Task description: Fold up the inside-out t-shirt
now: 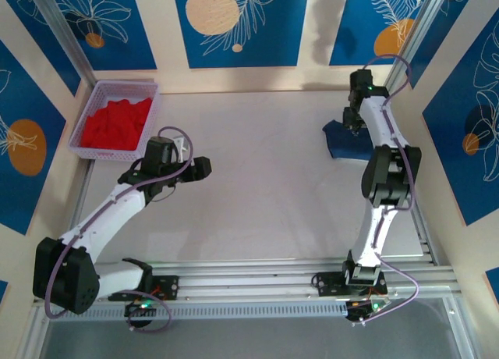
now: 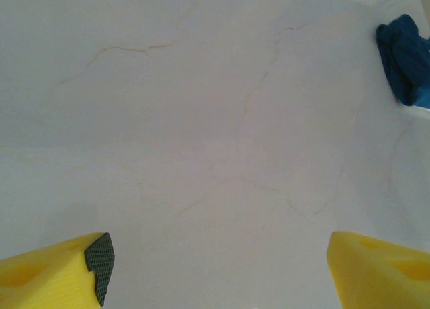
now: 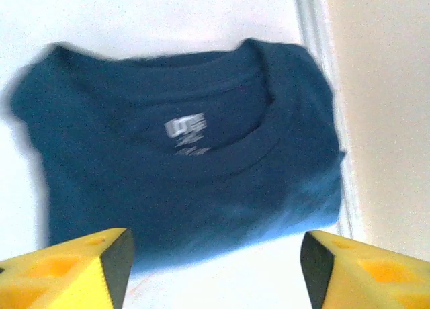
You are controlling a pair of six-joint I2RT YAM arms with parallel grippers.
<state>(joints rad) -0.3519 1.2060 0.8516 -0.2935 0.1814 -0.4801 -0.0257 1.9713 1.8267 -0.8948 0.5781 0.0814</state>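
Inside-out t-shirt [image 3: 181,181] lies folded, collar away from right pincer [image 3: 215,255], wider crosswise.

T-shirt [image 3: 188,168]: navy, with a pale grey print [image 3: 185,127]. Basket [image 1: 88,109] lilac, the cloth [image 1: 117,123] in it red; table [image 1: 257,179] off-white with faint brownish veins. Panels [image 1: 238,23] blue with white leaf outlines and pale orange discs; left gripper [image 2: 216,252] yellow, pad black.
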